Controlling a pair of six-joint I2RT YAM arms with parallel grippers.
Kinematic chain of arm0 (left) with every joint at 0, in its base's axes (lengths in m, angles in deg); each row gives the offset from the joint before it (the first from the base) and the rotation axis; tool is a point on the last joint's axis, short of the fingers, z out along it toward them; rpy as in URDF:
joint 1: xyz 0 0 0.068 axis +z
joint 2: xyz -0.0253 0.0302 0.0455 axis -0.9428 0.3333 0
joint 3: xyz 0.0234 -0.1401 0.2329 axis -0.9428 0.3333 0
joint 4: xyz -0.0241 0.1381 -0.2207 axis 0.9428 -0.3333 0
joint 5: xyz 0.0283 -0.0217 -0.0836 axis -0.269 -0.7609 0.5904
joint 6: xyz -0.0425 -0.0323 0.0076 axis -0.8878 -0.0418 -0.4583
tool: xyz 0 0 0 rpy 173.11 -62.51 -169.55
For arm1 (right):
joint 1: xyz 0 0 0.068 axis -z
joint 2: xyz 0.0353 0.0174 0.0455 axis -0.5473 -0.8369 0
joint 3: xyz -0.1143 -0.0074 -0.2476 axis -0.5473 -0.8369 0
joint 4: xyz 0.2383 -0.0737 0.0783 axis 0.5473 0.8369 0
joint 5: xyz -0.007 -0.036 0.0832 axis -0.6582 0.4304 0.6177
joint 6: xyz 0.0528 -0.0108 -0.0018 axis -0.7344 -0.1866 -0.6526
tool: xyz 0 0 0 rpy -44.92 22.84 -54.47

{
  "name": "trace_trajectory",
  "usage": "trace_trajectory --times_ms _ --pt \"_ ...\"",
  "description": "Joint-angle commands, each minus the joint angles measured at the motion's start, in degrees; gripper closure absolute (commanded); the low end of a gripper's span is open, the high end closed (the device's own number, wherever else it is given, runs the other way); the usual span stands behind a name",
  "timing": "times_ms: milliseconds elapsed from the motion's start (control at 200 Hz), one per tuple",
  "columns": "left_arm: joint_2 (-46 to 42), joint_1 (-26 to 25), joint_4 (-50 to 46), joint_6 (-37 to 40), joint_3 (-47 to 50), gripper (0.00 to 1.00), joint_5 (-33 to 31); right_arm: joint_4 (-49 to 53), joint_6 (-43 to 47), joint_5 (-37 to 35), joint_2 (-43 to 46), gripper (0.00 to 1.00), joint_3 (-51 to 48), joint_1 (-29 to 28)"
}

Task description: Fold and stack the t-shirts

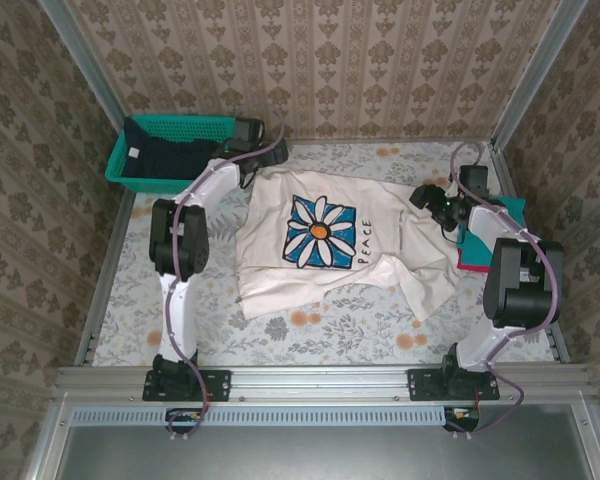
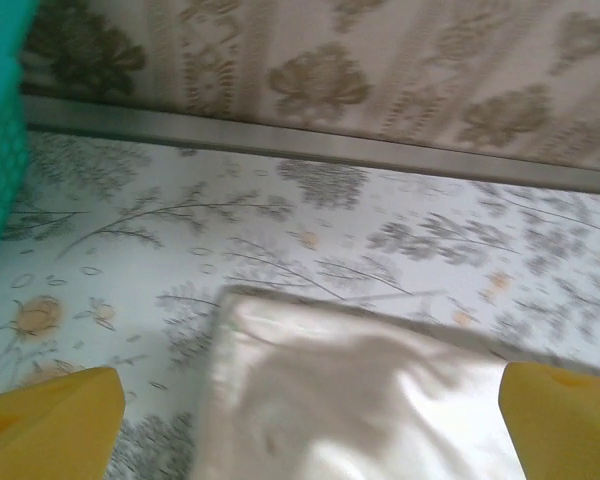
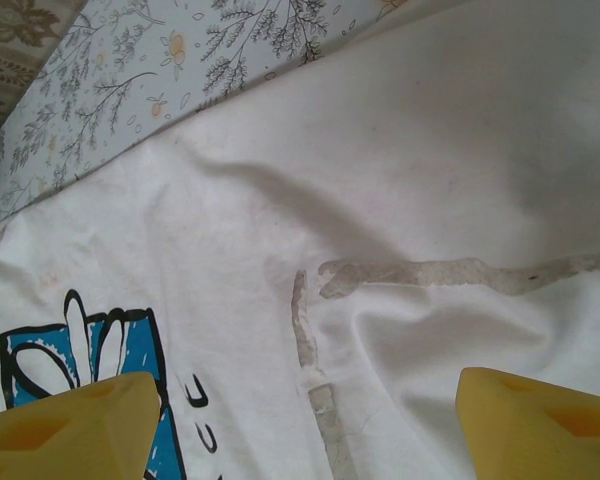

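Observation:
The cream-white t-shirt (image 1: 330, 245) with the blue daisy print and "PEACE" lies spread on the table's middle, front up. My left gripper (image 1: 252, 132) hovers open over the shirt's far left corner (image 2: 360, 400), yellow fingers (image 2: 50, 430) wide apart, nothing held. My right gripper (image 1: 427, 197) hangs open above the shirt's right side (image 3: 400, 200), near the print (image 3: 100, 350), fingers (image 3: 540, 425) apart. A folded teal shirt (image 1: 478, 238) lies at the right edge under the right arm. A dark navy shirt (image 1: 170, 158) sits in the basket.
A teal mesh basket (image 1: 180, 128) stands at the back left corner, its wall (image 2: 0, 150) close to the left gripper. Patterned walls enclose the floral table (image 1: 330, 330) on three sides. A metal rail (image 1: 320, 380) runs along the front.

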Motion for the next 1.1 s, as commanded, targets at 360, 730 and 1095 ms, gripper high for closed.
trace_trajectory --times_ms 360,730,1095 --pt "3.66 -1.72 5.92 -7.77 7.47 0.04 9.89 -0.44 -1.81 -2.77 -5.54 0.22 -0.81 0.0" --pt "7.41 3.55 5.31 -9.41 8.9 0.03 10.59 2.79 -2.22 -2.49 -15.91 0.22 5.89 -0.26" --pt "13.53 2.52 -7.59 -3.17 -10.94 0.02 9.91 2.93 2.93 1.86 -18.88 0.14 15.07 -3.19"
